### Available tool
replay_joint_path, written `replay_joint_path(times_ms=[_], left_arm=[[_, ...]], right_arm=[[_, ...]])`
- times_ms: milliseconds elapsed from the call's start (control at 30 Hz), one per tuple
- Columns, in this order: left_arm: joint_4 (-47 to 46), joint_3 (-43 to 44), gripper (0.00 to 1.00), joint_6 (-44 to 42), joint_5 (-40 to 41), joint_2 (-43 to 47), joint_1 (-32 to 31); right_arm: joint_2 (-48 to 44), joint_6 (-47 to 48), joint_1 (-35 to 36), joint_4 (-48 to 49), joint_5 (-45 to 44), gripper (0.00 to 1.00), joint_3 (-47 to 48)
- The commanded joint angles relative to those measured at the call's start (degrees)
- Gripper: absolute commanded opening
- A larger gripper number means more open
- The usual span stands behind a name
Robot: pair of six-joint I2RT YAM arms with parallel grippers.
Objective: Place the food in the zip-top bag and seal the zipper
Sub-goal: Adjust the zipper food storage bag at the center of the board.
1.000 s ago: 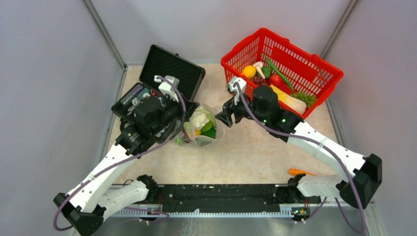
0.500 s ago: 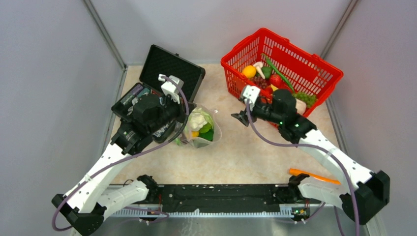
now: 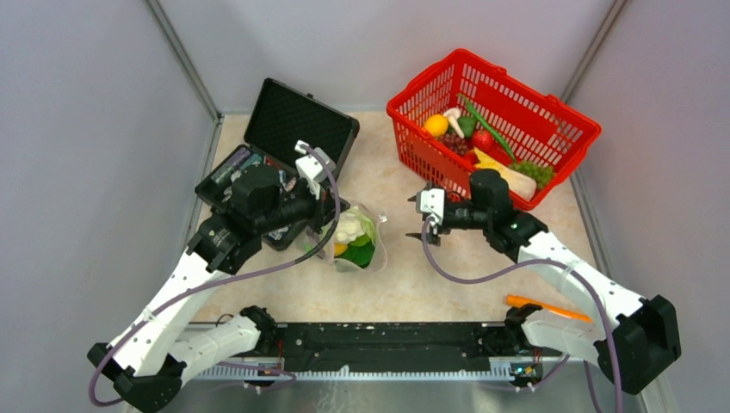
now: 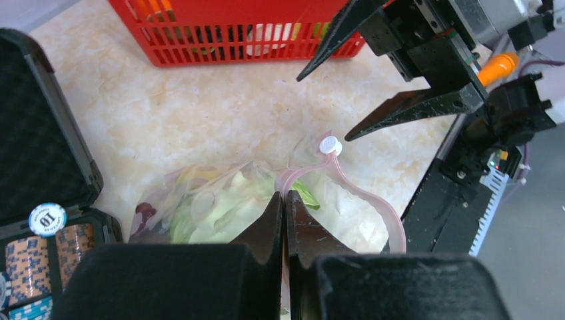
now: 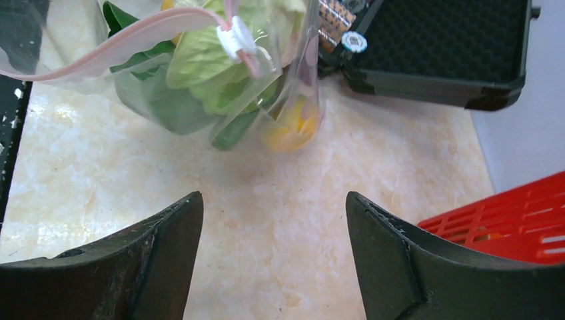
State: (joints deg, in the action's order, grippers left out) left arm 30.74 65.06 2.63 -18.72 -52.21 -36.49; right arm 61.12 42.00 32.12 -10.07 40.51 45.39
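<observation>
Clear zip-top bag (image 4: 346, 213) pinched in left pincer (image 4: 285, 198); right pincer (image 4: 322, 109) wide; chip (image 4: 47, 219) reads 10.

The scene is lit brightly and evenly by soft light from above. Only faint, diffuse shadows are cast on the table (image 3: 405, 294) beneath the arms. The overhead view is rendered sharp throughout. In the left wrist view the left hand (image 4: 285, 213) is seen dark and blurred, being close to the lens. Mild glare is carried by the clear bag (image 5: 200, 87). The right hand (image 5: 273, 200) is shown underexposed and slightly soft in its own view.
</observation>
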Motion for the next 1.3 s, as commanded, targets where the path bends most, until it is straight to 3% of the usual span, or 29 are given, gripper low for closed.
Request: replay_joint_path(times_ms=[0, 333, 533, 667, 800, 933, 1033, 1267], left_arm=[[-1.6, 5.1, 0.00, -3.5, -8.8, 1.1, -0.1], [-3.9, 6.1, 0.00, -2.8, -15.1, -0.4, -0.1], [-4.1, 7.0, 0.00, -2.8, -18.1, -1.9, -0.1], [-5.4, 6.9, 0.00, -0.8, -19.3, -1.8, -0.1], [-5.3, 7.0, 0.00, -0.8, -19.2, -1.9, -0.1], [-4.8, 6.8, 0.00, -0.8, -19.3, -1.9, -0.1], [-4.8, 6.6, 0.00, -0.7, -19.1, -1.9, -0.1], [-6.5, 5.6, 0.00, 0.1, -13.9, -0.7, -0.2]], right_arm=[[-2.4, 2.3, -0.5, 7.1, 7.9, 0.75, -1.8], [-2.0, -8.1, 0.6, 19.3, 22.6, 0.70, -2.4], [-0.6, -5.3, 4.1, 13.4, 23.0, 0.66, -0.2], [0.9, -4.9, 4.9, 12.8, 22.7, 0.53, 0.7], [1.2, -6.6, 4.9, 18.6, 19.5, 0.34, -1.2], [1.2, -8.2, 4.9, 22.4, 20.3, 0.28, -2.5], [1.2, -9.2, 4.9, 24.3, 22.1, 0.00, -2.1], [1.5, -8.7, 4.9, 21.2, 19.1, 0.00, -1.7]])
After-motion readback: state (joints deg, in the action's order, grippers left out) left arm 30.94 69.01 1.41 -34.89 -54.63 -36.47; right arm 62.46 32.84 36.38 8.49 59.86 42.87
